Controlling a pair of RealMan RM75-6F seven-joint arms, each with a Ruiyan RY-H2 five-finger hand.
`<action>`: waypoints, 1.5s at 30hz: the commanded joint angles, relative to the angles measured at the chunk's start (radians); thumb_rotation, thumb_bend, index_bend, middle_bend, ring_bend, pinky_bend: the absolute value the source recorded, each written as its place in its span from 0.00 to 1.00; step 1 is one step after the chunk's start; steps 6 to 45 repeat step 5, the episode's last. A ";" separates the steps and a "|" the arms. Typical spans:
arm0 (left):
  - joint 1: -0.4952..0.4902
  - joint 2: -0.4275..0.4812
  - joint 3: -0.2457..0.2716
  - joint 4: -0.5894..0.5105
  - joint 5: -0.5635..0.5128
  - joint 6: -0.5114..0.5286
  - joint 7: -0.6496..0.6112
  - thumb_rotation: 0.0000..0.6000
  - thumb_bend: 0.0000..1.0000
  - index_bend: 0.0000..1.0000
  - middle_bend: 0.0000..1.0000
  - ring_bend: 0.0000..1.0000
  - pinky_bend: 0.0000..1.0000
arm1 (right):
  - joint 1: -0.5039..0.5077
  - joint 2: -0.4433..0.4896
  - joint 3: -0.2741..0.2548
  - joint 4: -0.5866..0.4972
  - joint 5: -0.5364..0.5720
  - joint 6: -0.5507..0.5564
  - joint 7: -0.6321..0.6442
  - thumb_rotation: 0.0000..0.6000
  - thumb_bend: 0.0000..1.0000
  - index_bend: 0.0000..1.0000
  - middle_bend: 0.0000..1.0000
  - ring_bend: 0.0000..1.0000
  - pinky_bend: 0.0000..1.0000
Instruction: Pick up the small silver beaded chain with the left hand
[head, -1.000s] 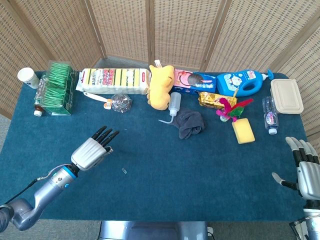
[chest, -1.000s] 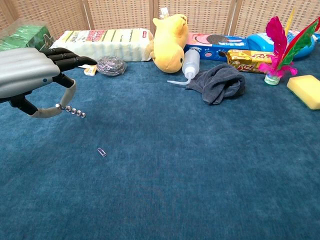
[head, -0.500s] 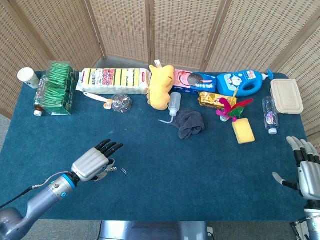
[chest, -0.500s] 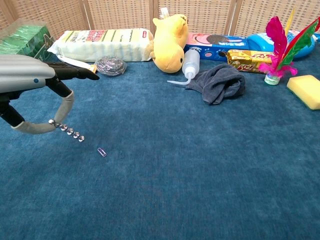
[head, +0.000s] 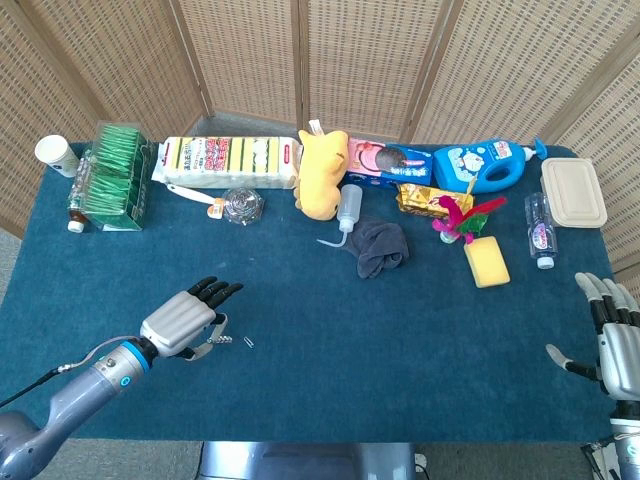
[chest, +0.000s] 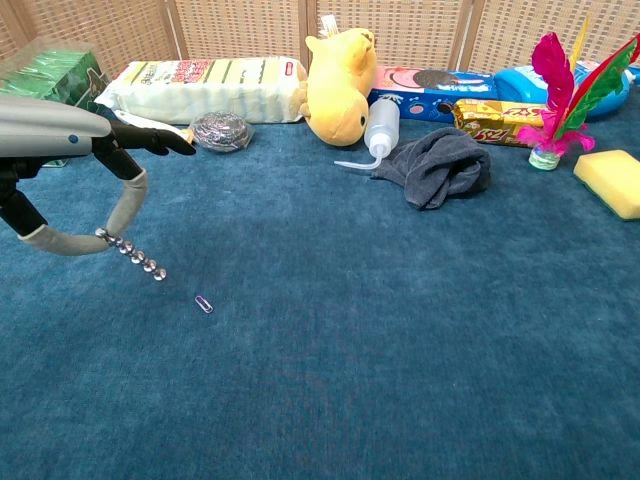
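Observation:
The small silver beaded chain hangs from my left hand, pinched between the thumb and a finger, its free end slanting down but still well above the blue cloth. In the head view the left hand hovers over the table's front left, with the chain showing at its right side. My right hand is at the far right edge of the table with fingers spread and nothing in it.
A small paper clip lies on the cloth just right of the chain. At the back stand a sponge pack, steel scourer, yellow plush, squeeze bottle and grey cloth.
The left hand drew back toward the front left and rose slightly, carrying the chain; the chain now slants down more steeply. The right hand barely moved.

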 joint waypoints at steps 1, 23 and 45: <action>-0.019 0.003 -0.010 -0.006 -0.030 -0.026 -0.006 1.00 0.68 0.57 0.00 0.00 0.00 | 0.000 0.000 0.001 0.000 0.001 0.000 0.001 1.00 0.17 0.00 0.00 0.00 0.00; -0.030 0.004 -0.014 -0.015 -0.066 -0.034 0.015 1.00 0.68 0.57 0.00 0.00 0.00 | 0.000 0.001 0.001 0.000 0.001 0.000 0.003 1.00 0.17 0.00 0.00 0.00 0.00; -0.030 0.004 -0.014 -0.015 -0.066 -0.034 0.015 1.00 0.68 0.57 0.00 0.00 0.00 | 0.000 0.001 0.001 0.000 0.001 0.000 0.003 1.00 0.17 0.00 0.00 0.00 0.00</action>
